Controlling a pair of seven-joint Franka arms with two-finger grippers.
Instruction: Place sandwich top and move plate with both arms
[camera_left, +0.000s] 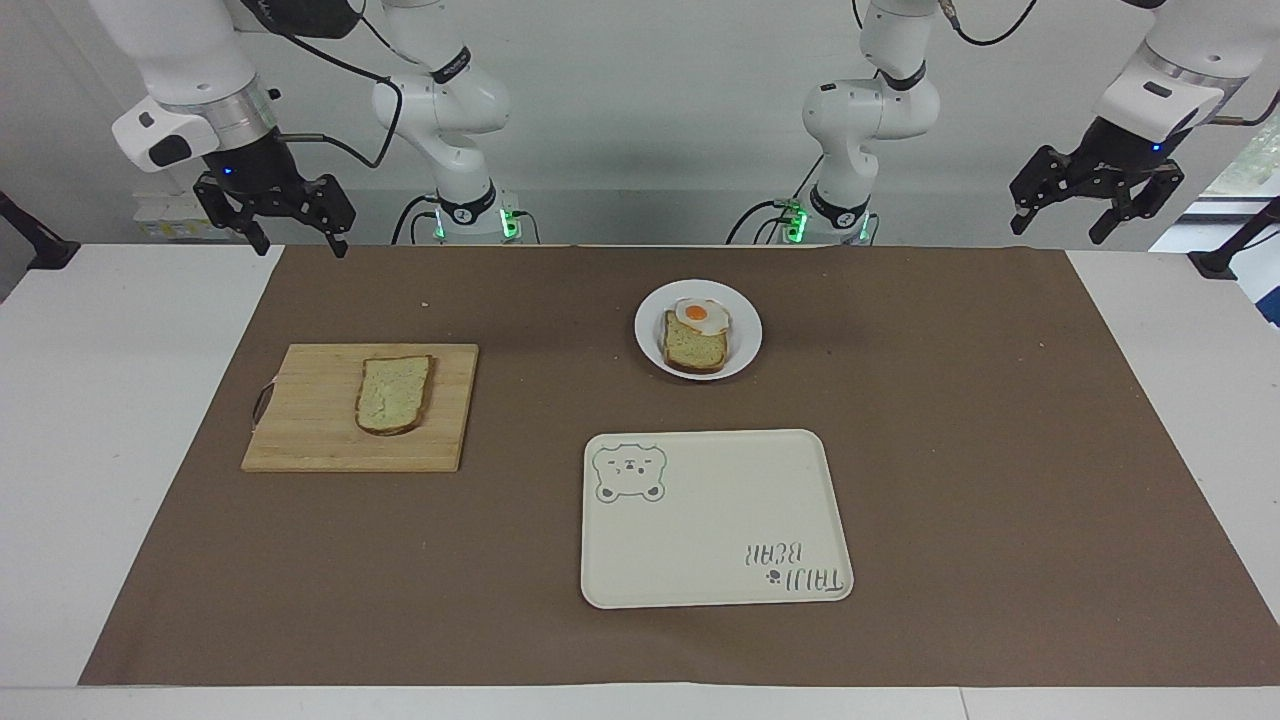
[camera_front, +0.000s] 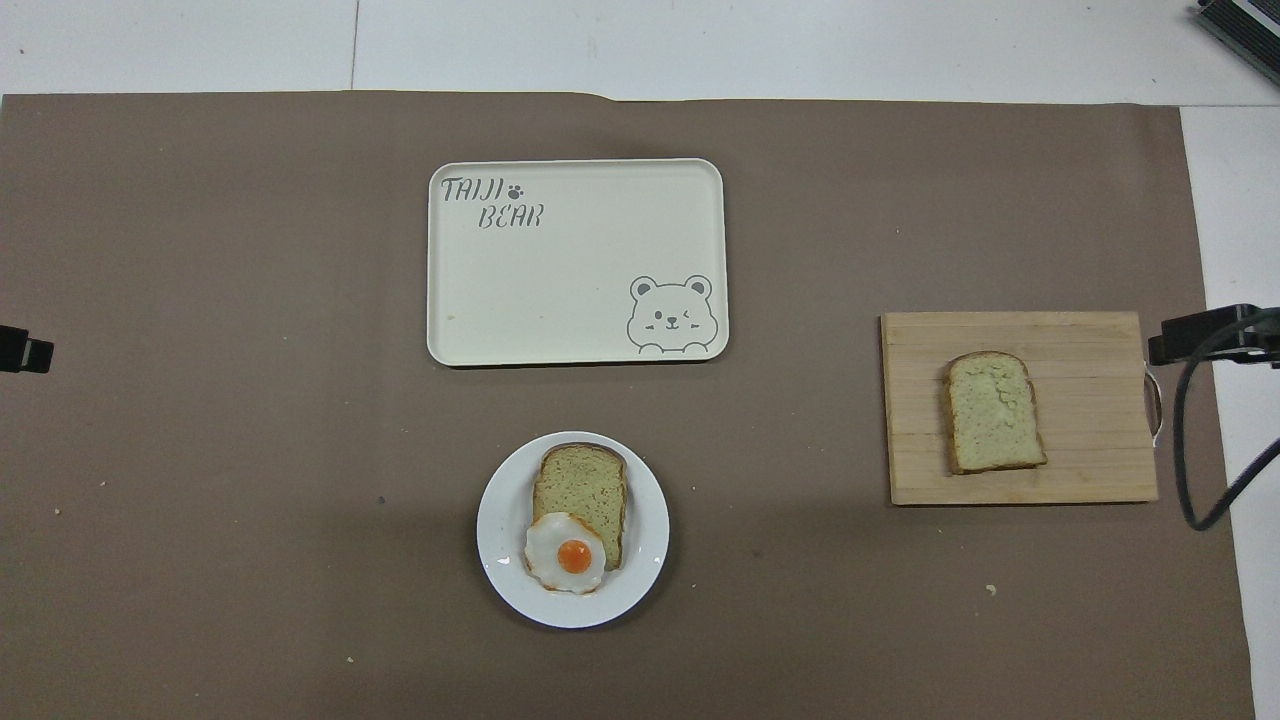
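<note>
The sandwich top (camera_left: 393, 393) lies flat on a wooden cutting board (camera_left: 300, 440) toward the right arm's end of the table; it also shows in the overhead view (camera_front: 993, 411). The white plate (camera_left: 648, 330) sits mid-table near the robots and holds a squarer bread slice (camera_left: 692, 347) with a fried egg (camera_left: 702, 315). The plate also shows in the overhead view (camera_front: 497, 530). My right gripper (camera_left: 302, 248) hangs open and empty above the table's edge nearest the robots, apart from the board. My left gripper (camera_left: 1056, 230) hangs open and empty above the left arm's end.
A cream rectangular tray with a bear drawing (camera_left: 715, 518) lies farther from the robots than the plate, seen also in the overhead view (camera_front: 577, 262). A brown mat (camera_left: 950, 450) covers the table. The cutting board (camera_front: 1020, 480) has a handle at its outer end.
</note>
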